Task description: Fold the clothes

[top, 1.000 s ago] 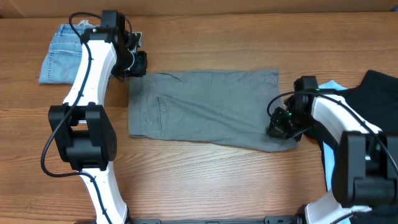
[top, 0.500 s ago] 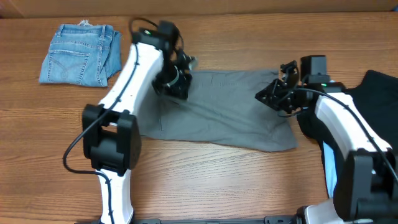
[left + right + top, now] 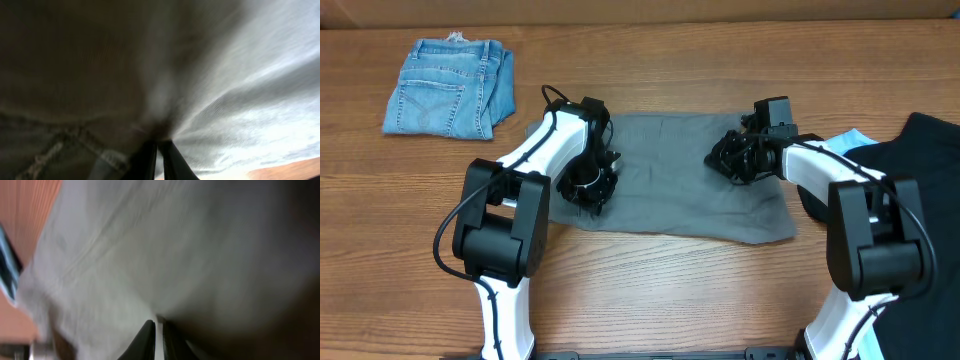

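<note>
**Both grippers down on the grey shorts**

From overhead: the grey shorts (image 3: 685, 195) lie spread across the middle of the table (image 3: 670, 290), and both arms are down on them. The left gripper (image 3: 590, 190) sits on the cloth near its left end, and the right gripper (image 3: 730, 160) on its right half. From up here the tips are too dark to read. A folded denim garment (image 3: 450, 88) lies well apart from the left gripper. A black garment (image 3: 930, 150) and a pale blue garment (image 3: 850, 140) lie behind the right gripper.

Left wrist view: the fingers (image 3: 146, 162) are pressed almost together, a ridge of grey fabric nipped at their tips. Cloth fans out from the pinch, and a sliver of table shows to their right.

Right wrist view: the fingers (image 3: 142, 342) are a hair apart with grey cloth lying flat under the tips, and bare table lies off to their left.
</note>
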Robot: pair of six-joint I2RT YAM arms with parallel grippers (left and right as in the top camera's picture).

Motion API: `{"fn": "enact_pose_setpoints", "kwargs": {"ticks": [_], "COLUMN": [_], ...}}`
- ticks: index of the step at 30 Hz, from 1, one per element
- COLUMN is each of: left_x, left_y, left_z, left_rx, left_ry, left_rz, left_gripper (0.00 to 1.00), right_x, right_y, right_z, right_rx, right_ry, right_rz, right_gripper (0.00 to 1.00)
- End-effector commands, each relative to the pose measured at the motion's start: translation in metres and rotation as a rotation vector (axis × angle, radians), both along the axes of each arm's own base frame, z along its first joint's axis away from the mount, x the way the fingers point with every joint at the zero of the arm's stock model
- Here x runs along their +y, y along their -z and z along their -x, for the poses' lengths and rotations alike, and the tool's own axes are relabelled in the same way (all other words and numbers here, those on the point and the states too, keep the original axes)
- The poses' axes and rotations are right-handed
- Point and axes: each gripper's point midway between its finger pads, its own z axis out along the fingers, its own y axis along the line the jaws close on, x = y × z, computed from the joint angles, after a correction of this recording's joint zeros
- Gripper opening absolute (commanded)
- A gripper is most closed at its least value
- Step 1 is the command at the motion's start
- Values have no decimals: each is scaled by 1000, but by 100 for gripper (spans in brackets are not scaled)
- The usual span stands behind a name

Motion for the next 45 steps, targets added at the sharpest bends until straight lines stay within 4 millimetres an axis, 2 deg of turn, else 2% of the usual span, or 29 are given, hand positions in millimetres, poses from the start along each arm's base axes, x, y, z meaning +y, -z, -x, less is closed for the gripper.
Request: {"fn": "enact_pose_setpoints", "kwargs": {"ticks": [1, 5, 7, 8, 11, 15, 18, 22, 25, 27, 31, 34, 37, 41, 45], "left_x": [29, 34, 37, 38, 37, 25, 13, -2, -17, -27, -30, -27, -19, 4, 32], "left_y": [18, 18, 19, 19, 17, -1, -23, -61, -86, -94, -89, -75, -57, -21, 5], "left_z": [15, 13, 10, 9, 3, -17, -36, -62, -79, -85, -80, -68, -54, -31, -10], "left_rx": [53, 51, 45, 42, 27, -16, -55, -122, -179, -197, -168, -122, -76, -23, 26], "left_ry": [-20, -45, -57, -61, -65, -71, -83, -95, -104, -108, -132, -139, -138, -148, -187], "left_rz": [-131, -132, -129, -128, -119, -79, -24, 47, 127, 180, 192, 176, 133, 24, -76], "left_gripper": [9, 9, 9, 9, 9, 11, 11, 14, 15, 16, 13, 11, 10, 9, 8], "right_x": [-24, -62, -79, -80, -77, -67, -48, -16, 14, 34, 67, 80, 77, 65, 40], "right_y": [15, 20, 12, 5, -35, -81, -109, -123, -118, -112, -86, -56, -23, 12, 22], "right_z": [-19, -33, -43, -46, -54, -39, -19, 19, 48, 64, 89, 105, 119, 142, 154], "right_rx": [-3, -1, -32, -62, -176, -224, -235, -154, -66, -30, 61, 165, 291, 471, 586], "right_ry": [126, 279, 298, 260, 74, -60, -131, -206, -288, -345, -417, -421, -382, -347, -298], "right_rz": [58, 113, 85, 63, -26, -30, -34, -49, -60, -62, -13, 32, 75, 94, 138], "right_gripper": [10, 9, 9, 9, 11, 12, 12, 13, 13, 13, 13, 13, 15, 14, 9]}}
